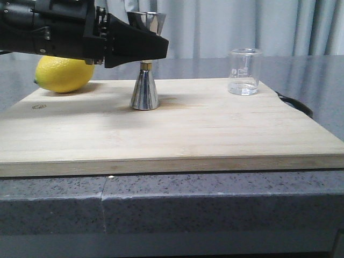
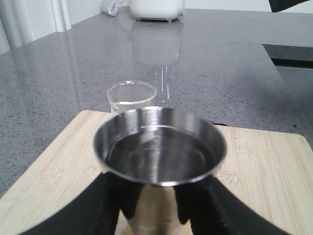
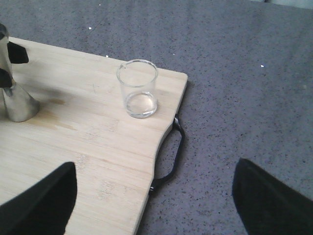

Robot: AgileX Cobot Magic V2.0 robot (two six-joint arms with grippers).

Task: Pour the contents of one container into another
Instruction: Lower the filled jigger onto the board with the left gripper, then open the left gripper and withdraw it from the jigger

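Observation:
The steel jigger (image 1: 144, 91) stands upright on the wooden board (image 1: 177, 134), left of centre. My left gripper (image 1: 146, 49) reaches in from the left and is shut on its narrow waist. In the left wrist view both black fingers (image 2: 115, 196) press the jigger (image 2: 159, 147) below its top cup, which seems to hold clear liquid. The clear glass beaker (image 1: 245, 71) stands upright at the board's far right corner, nearly empty; it shows behind the jigger as the beaker (image 2: 131, 96) and in the right wrist view as the beaker (image 3: 137, 88). My right gripper (image 3: 154, 196) hangs open over the board's right edge, holding nothing.
A yellow lemon (image 1: 64, 74) lies at the board's far left corner, behind my left arm. A black handle (image 3: 173, 156) sticks out from the board's right side. The board rests on a grey speckled counter (image 3: 244, 98). A white appliance (image 2: 156, 9) stands far back.

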